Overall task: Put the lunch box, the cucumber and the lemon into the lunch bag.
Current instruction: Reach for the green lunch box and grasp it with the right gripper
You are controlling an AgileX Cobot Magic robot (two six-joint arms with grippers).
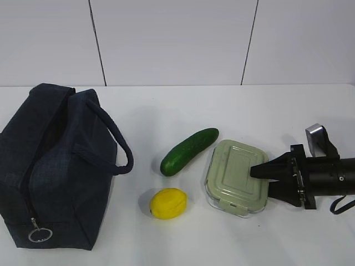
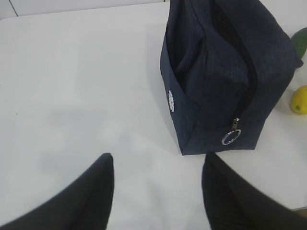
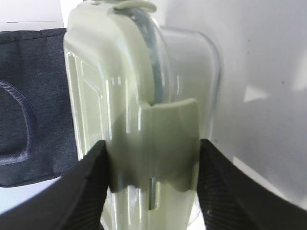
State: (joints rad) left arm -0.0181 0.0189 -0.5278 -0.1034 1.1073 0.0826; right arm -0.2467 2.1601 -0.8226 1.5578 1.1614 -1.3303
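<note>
From the outside view, the lunch bag (image 1: 52, 166) is seen standing on the left of the white desk (image 1: 233, 111), with its top zip looking undone. The cucumber (image 1: 188, 151) and the lemon (image 1: 168, 203) are laid in the middle, near each other but not touching. The lunch box (image 1: 237, 177) is lain flat on the right, and its right end is clamped by the right pincer (image 1: 267, 176), whose arm is stretched in low from the right, likely so the box can be lifted first. In the left wrist view, the left pincer (image 2: 157, 184) is held wide and empty above bare desk, just beside the bag. In the right wrist view, the box's latch end is squeezed between the two black fingers (image 3: 72, 191).
</note>
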